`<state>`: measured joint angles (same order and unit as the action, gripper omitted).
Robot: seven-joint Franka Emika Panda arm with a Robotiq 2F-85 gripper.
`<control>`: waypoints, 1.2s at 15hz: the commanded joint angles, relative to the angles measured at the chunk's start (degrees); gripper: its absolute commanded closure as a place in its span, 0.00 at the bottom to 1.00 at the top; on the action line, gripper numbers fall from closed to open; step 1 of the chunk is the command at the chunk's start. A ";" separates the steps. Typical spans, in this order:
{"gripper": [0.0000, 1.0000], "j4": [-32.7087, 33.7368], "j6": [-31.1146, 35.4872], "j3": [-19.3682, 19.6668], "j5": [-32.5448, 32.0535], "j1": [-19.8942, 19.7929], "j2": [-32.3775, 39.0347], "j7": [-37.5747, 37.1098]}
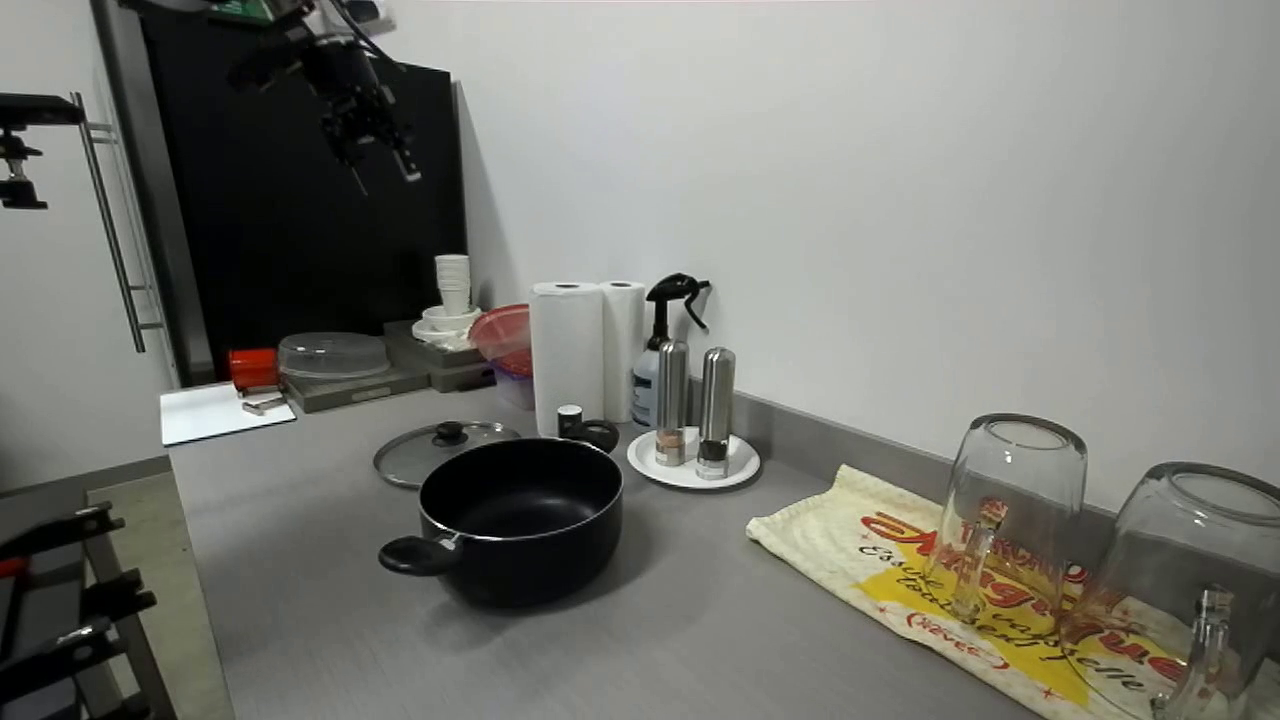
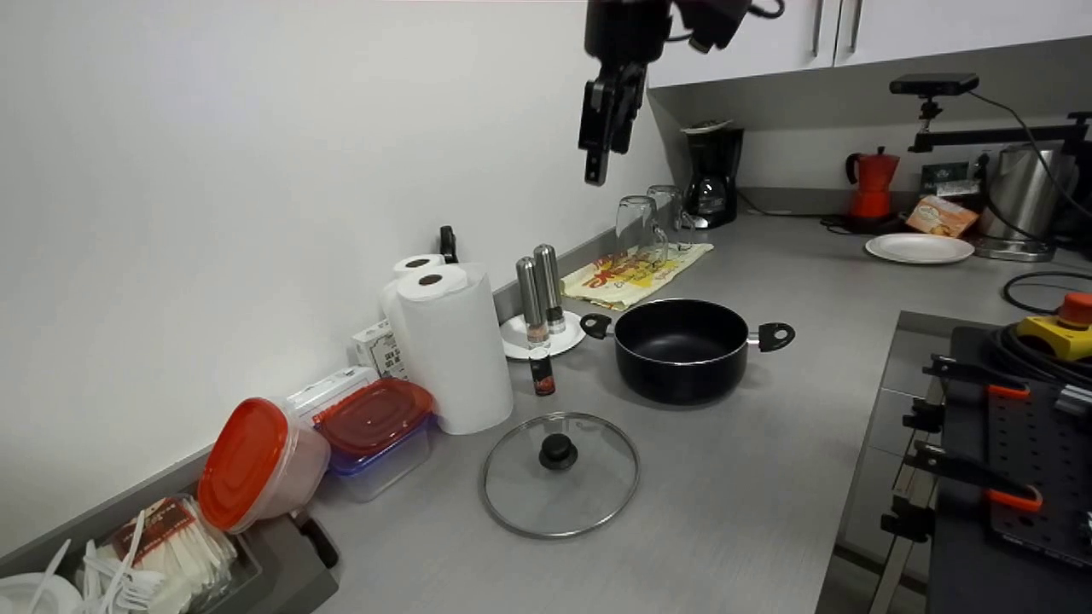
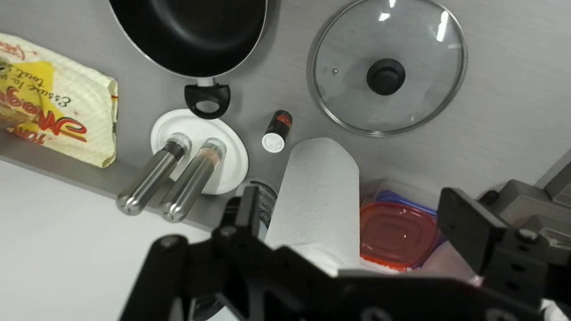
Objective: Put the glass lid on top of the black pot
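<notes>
The glass lid lies flat on the grey counter with its dark knob up; it shows in both exterior views (image 1: pixel 420 458) (image 2: pixel 559 495) and at the upper right of the wrist view (image 3: pixel 386 76). The black pot stands upright beside the lid, open at the top, in both exterior views (image 1: pixel 535 555) (image 2: pixel 682 371); the wrist view cuts off part of it (image 3: pixel 196 40). My gripper is high above the counter in both exterior views (image 1: pixel 387 178) (image 2: pixel 602 158). In the wrist view my gripper (image 3: pixel 350 209) has its fingers wide apart, with nothing held between them.
Paper towel rolls (image 2: pixel 461 358) stand by the wall near the lid. Two metal mills (image 1: pixel 673 400) stand on a white plate (image 1: pixel 745 465) behind the pot. A small spice jar (image 3: pixel 279 129) stands between. Upturned glasses (image 1: pixel 1010 520) rest on a cloth. Red-lidded containers (image 2: pixel 375 418) stand near the wall.
</notes>
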<state>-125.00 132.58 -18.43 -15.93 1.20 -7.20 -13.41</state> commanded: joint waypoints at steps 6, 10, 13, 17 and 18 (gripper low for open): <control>0.00 9.81 -1.42 6.49 -1.95 7.71 25.21 1.40; 0.00 12.21 -1.53 8.37 -0.85 11.36 34.39 2.08; 0.00 17.43 -2.45 9.82 -2.18 14.87 39.79 1.70; 0.00 30.32 -3.17 11.65 -2.46 18.56 45.39 1.51; 0.00 33.43 -3.18 12.31 -2.69 19.17 46.76 1.59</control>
<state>-102.59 132.13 -8.34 -17.56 17.63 34.59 -13.14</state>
